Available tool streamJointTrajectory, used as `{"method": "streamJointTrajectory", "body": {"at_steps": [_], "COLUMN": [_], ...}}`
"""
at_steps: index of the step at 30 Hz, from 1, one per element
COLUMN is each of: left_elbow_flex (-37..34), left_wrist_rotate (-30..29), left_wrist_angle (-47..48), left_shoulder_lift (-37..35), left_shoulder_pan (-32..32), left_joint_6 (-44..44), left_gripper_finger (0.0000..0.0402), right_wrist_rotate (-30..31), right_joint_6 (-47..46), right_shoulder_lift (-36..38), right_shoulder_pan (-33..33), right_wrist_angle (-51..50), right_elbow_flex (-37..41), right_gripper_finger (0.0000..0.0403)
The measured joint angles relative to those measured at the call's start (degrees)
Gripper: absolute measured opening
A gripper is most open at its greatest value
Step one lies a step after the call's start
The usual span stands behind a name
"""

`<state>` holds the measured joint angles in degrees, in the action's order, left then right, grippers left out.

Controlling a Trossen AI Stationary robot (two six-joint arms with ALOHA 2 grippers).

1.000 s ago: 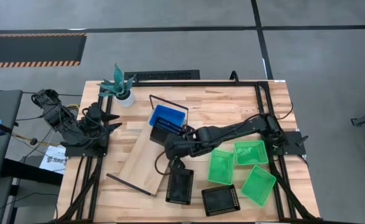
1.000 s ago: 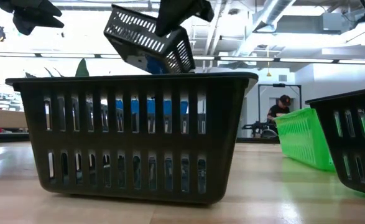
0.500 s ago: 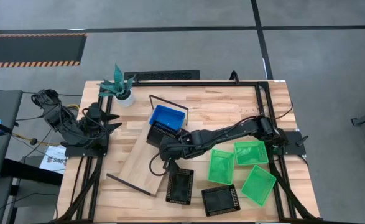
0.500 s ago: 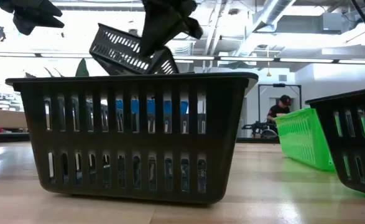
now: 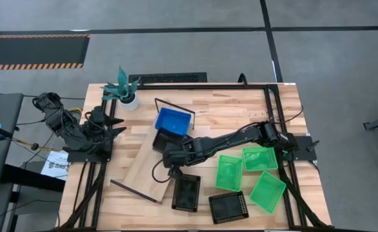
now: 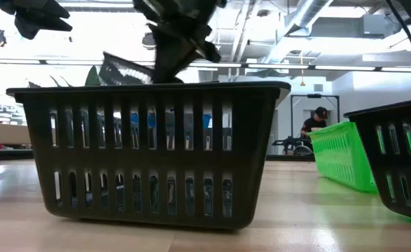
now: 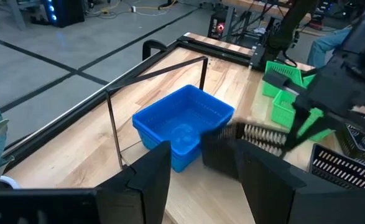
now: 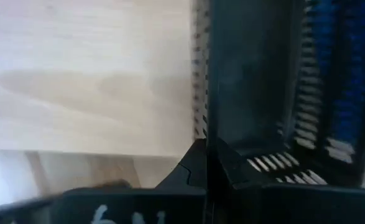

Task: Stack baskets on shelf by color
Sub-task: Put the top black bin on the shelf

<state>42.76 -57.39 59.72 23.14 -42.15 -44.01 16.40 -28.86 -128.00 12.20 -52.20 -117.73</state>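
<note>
A blue basket (image 5: 174, 120) sits on the far end of the light-wood shelf (image 5: 143, 169), which lies slanting across the table. Just beside it my right gripper (image 5: 171, 156) is shut on a black basket (image 5: 162, 140), held tilted low over the shelf; the left wrist view shows this basket (image 7: 257, 140) next to the blue one (image 7: 182, 121). Two more black baskets (image 5: 186, 192) (image 5: 228, 206) and three green ones (image 5: 229, 171) (image 5: 259, 158) (image 5: 268, 191) stand on the table. My left gripper (image 5: 116, 126) waits open at the table's left edge. My right gripper pinches one side wall (image 8: 202, 93) of the black basket at its rim, one finger inside and one outside. The fingers slant down from the table's right side. The basket is tilted (image 6: 124, 70); I cannot tell whether its low edge touches the shelf.
A potted plant (image 5: 123, 90) stands at the far left. The shelf's black wire frames rise at its far end (image 5: 174, 106) and near end (image 5: 134, 191). In the low view a black basket (image 6: 149, 154) fills the foreground. A person shows in the room behind.
My right gripper has gone down and toward the table's left edge with the black basket. The basket has come off the blue basket's edge and sunk toward the shelf beside it, still tilted.
</note>
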Motion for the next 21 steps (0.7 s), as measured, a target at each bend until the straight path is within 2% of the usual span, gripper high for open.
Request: {"method": "streamJointTrajectory", "body": {"at_steps": [8,21], "left_elbow_flex": [0.0,0.0], "left_wrist_rotate": [0.0,0.0], "left_wrist_angle": [0.1,1.1], "left_shoulder_lift": [0.0,0.0], "left_shoulder_pan": [0.0,0.0], "left_joint_6": [0.0,0.0], "left_gripper_finger": [0.0169,0.0169], "right_wrist_rotate": [0.0,-0.2], "right_joint_6": [0.4,0.4], "right_shoulder_lift": [-0.3,-0.3], "right_shoulder_pan": [-0.8,-0.7], "right_wrist_angle": [1.2,1.2], "right_elbow_flex": [-0.1,-0.1], "right_gripper_finger": [0.0016,0.0061]}}
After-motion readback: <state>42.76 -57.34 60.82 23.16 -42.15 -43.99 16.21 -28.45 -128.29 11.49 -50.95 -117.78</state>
